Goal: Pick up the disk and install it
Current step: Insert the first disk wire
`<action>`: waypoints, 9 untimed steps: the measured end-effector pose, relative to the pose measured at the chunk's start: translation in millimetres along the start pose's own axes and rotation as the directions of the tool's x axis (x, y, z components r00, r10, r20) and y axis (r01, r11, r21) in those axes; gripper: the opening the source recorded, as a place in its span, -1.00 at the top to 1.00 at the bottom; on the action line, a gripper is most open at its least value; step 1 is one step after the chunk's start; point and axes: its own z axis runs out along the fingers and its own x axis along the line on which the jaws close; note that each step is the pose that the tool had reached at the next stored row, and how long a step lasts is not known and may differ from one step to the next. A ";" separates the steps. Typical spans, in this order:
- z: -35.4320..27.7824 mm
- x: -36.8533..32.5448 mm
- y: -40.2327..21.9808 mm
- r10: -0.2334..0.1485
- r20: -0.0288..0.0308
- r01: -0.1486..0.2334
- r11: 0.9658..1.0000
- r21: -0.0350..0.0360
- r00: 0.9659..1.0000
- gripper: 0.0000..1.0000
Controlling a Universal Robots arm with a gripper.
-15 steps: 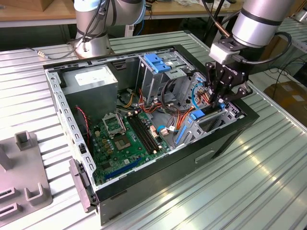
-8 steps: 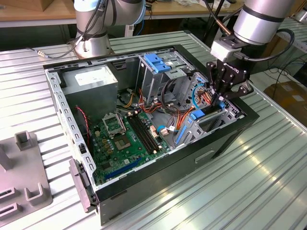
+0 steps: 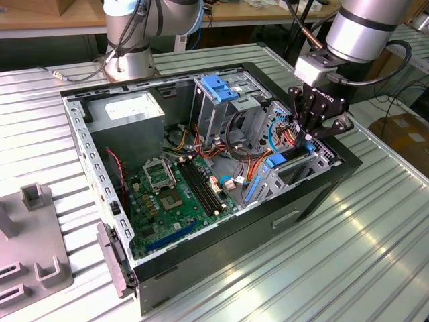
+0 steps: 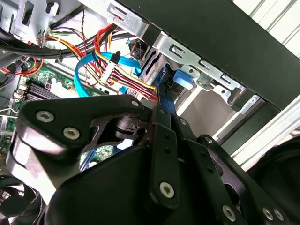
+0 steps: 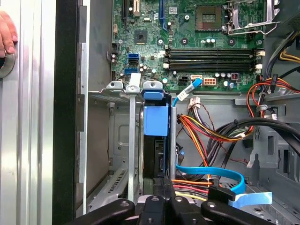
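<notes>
We keep the pincer (image 3: 310, 137) closed at the drive bay (image 5: 123, 154), clear of the cables (image 5: 206, 133) at three o'clock.

bright, even light fills the scene, with white glare streaking the ribbed metal table (image 3: 375, 221) toward four o'clock in the exterior view. the gripper (image 4: 159, 154) looms dark and soft-edged in the second wrist view.

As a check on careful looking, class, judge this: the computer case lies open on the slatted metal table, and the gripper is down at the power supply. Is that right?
No. The exterior view shows the gripper down at the drive bay, shut, not at the power supply at the computer case's other end. The rest stands.
</notes>
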 end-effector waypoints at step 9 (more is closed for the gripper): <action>-3.4 0.3 0.0 0.000 0.000 0.000 1.000 0.000 1.000 0.79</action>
